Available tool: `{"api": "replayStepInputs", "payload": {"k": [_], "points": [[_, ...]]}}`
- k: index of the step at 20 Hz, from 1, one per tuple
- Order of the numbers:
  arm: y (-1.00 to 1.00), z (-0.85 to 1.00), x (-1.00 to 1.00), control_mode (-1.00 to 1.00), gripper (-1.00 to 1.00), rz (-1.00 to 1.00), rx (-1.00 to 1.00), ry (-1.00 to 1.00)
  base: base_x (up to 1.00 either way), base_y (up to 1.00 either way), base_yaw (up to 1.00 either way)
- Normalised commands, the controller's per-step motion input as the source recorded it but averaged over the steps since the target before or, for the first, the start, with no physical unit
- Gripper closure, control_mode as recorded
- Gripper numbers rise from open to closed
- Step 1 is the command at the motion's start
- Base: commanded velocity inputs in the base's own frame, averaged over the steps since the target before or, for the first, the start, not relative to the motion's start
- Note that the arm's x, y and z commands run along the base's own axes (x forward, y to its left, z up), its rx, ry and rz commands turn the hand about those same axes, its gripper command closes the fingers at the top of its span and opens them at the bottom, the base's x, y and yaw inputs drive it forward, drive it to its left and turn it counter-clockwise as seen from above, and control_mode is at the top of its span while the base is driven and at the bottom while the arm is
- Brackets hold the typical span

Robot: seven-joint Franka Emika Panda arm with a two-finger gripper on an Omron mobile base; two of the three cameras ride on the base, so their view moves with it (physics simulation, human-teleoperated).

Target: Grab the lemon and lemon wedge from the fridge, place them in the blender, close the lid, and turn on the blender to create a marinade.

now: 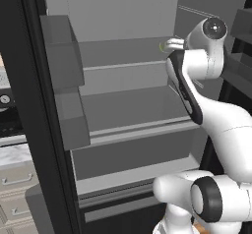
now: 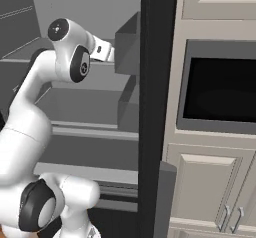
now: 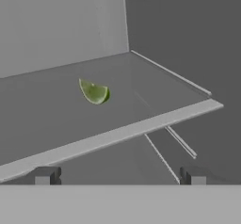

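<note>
The fridge [image 1: 128, 130] stands open, dark grey inside with flat grey shelves. A lemon wedge [image 3: 95, 92], pale yellow-green, lies alone on an upper shelf [image 3: 117, 134], a little behind its front lip. My gripper [image 3: 120, 177] is open, just in front of that shelf's edge and slightly above it, with nothing between its fingertips [image 3: 44, 176]. From the left base view my hand [image 1: 173, 44] reaches in at the upper shelf's right end, with the wedge [image 1: 161, 46] as a small green edge beside it. The whole lemon, the blender and the lid are out of view.
Boxy door bins [image 1: 61, 56] hang on the left fridge door; more bins [image 2: 129, 44] and a black door edge [image 2: 156, 107] are close to my arm on the right. A built-in oven [image 2: 220, 89] and pale cabinets [image 2: 215, 202] stand beyond it. Drawers [image 1: 15, 184] are at the far left.
</note>
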Motion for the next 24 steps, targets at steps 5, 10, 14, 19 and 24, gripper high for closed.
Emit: {"api": "replayStepInputs", "payload": {"k": [5, 10, 14, 19, 24], "points": [[0.0, -0.05, 0.38, -1.0, -1.0, 0.06, 0.0, 0.0, 0.0, 0.0, 0.0], [-0.03, -0.1, 0.37, -1.0, -1.0, 0.07, 0.0, 0.0, 0.0, 0.0, 0.0], [-0.06, -0.08, 0.34, -1.0, -1.0, 0.08, 0.0, 0.0, 0.0, 0.0, 0.0], [-0.04, -0.06, 0.37, -1.0, -1.0, 0.06, 0.0, 0.0, 0.0, 0.0, 0.0], [-0.02, -0.06, 0.37, -1.0, -1.0, 0.05, 0.0, 0.0, 0.0, 0.0, 0.0]]}}
